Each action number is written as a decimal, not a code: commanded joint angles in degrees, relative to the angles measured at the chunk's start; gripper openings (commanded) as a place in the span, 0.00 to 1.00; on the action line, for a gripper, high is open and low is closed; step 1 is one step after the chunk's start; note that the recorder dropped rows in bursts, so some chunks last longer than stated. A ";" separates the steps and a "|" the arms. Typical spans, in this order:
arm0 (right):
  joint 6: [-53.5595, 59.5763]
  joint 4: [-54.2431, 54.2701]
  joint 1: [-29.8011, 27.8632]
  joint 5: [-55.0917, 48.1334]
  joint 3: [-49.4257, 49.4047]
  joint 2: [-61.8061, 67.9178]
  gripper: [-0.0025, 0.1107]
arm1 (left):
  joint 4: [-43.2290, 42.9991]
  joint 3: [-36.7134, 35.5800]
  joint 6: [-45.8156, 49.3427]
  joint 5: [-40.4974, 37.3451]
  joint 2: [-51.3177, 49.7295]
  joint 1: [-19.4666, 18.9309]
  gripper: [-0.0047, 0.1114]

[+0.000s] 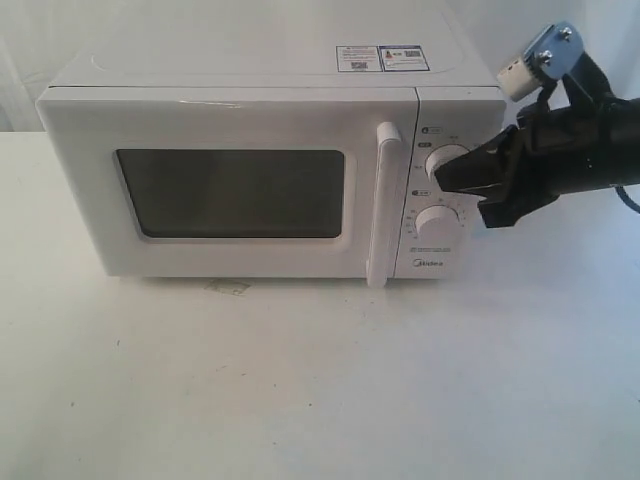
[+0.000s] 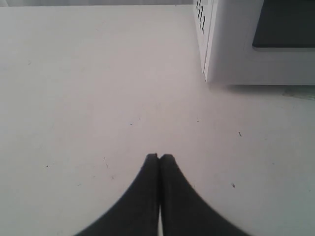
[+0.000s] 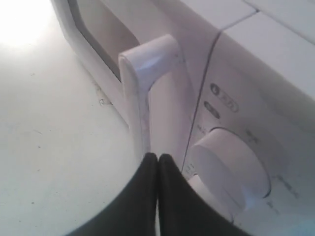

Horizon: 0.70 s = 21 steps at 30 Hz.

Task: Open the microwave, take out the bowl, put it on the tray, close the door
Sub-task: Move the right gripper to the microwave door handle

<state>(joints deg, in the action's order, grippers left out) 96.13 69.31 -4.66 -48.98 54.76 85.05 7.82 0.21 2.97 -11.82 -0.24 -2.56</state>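
The white microwave (image 1: 270, 100) stands at the back of the table, its door (image 1: 230, 190) closed, with a dark window and a vertical white bar handle (image 1: 383, 200). My right gripper (image 1: 447, 178) is shut and empty, its tips in front of the upper dial (image 1: 443, 160), a little right of the handle (image 3: 147, 88). In the right wrist view the gripper (image 3: 158, 157) points between handle and dial (image 3: 231, 164). My left gripper (image 2: 159, 157) is shut and empty over bare table, near the microwave's left front corner (image 2: 209, 73). The bowl and the tray are out of view.
A lower dial (image 1: 435, 222) sits under the upper one on the control panel. Stickers (image 1: 382, 58) lie on the microwave's top. A white backdrop closes off the rear. A small mark (image 1: 228, 288) lies on the white table (image 1: 300, 390) before the door.
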 commanded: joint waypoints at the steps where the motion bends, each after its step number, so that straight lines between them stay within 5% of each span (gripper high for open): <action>1: 3.98 2.63 -0.81 -6.50 0.49 1.10 0.02 | 0.31 -0.21 0.04 -0.19 0.24 0.45 0.04; 9: 6.31 5.82 3.60 -1.53 0.49 1.45 0.05 | 0.31 -0.21 0.04 -0.19 0.24 0.45 0.04; 14: 5.10 5.81 3.60 -0.34 0.49 1.45 0.49 | 0.31 -0.21 0.04 -0.19 0.24 0.45 0.04; 21: 5.86 11.06 3.60 1.85 0.49 3.05 0.54 | 0.31 -0.21 0.04 -0.19 0.24 0.45 0.04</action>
<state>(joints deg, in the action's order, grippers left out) 101.55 77.62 -1.14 -47.43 54.84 86.88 7.82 0.21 2.97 -11.82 -0.24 -2.56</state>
